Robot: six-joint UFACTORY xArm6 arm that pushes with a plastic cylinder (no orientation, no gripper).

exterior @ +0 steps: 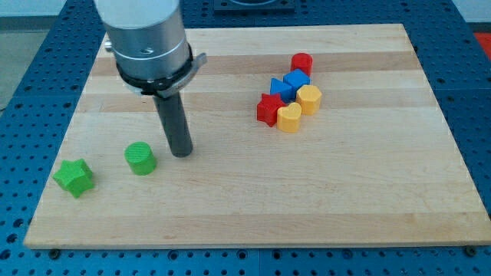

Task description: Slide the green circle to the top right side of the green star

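The green circle point(141, 158) lies on the wooden board at the view's lower left. The green star point(74, 177) lies to its left and slightly lower, near the board's left edge, with a gap between them. My tip point(182, 152) rests on the board just right of the green circle, a small gap apart from it. The rod rises from there to the arm's grey body at the view's top left.
A cluster of blocks sits at the view's upper right: a red cylinder point(301, 64), a blue block point(296, 80), a blue block point(281, 89), a yellow hexagon point(308, 100), a red star point(268, 109) and a yellow heart point(289, 118). The wooden board point(253, 192) lies on a blue perforated table.
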